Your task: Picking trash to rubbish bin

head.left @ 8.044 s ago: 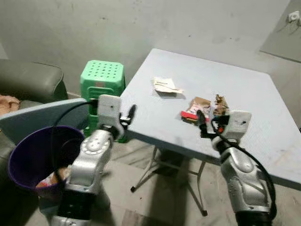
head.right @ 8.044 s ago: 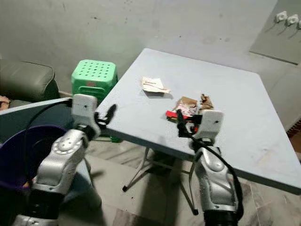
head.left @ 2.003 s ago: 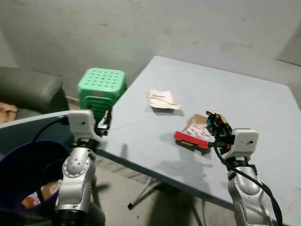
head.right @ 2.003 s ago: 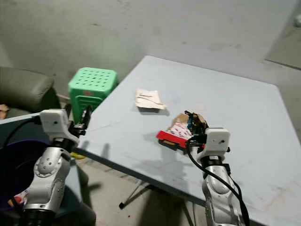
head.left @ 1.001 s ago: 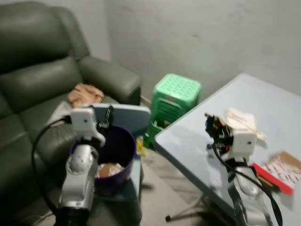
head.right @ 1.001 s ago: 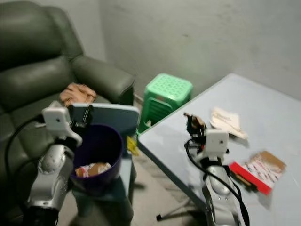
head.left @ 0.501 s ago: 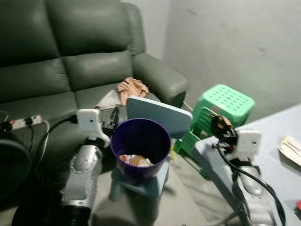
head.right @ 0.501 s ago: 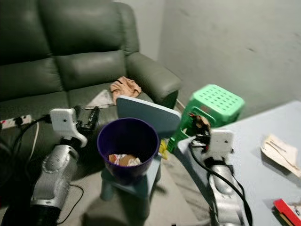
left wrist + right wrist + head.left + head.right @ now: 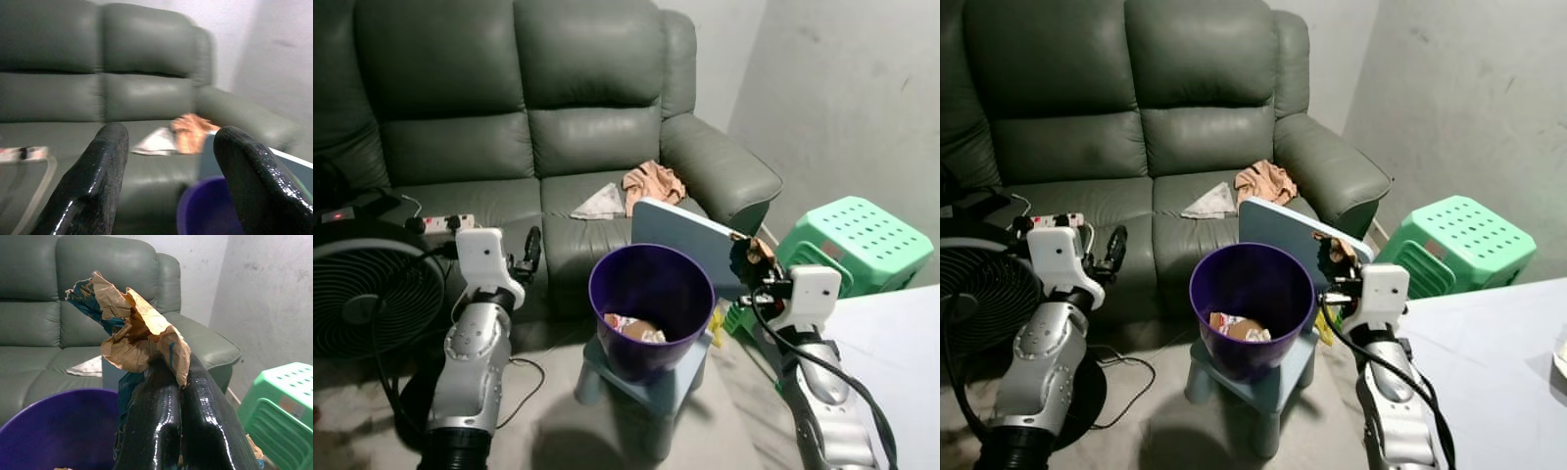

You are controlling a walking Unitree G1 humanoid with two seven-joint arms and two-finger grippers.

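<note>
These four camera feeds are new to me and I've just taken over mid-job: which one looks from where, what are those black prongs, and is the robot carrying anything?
The two wide pictures come from the robot's head, looking forward and down; they show the same scene. The silver arms at the bottom are its own, and the black prongs are the two fingers of each hand.

In front stands a purple rubbish bin on a small blue stool, with some trash already inside. Behind it is a grey-green sofa with cloths on the seat; a green plastic stool stands to the right.

The two close-ups come from the wrists, looking along the fingers. The right hand is pinched shut on a crumpled brown paper wrapper, held beside the bin's rim. The left hand is open, holding nothing, raised left of the bin.
</note>
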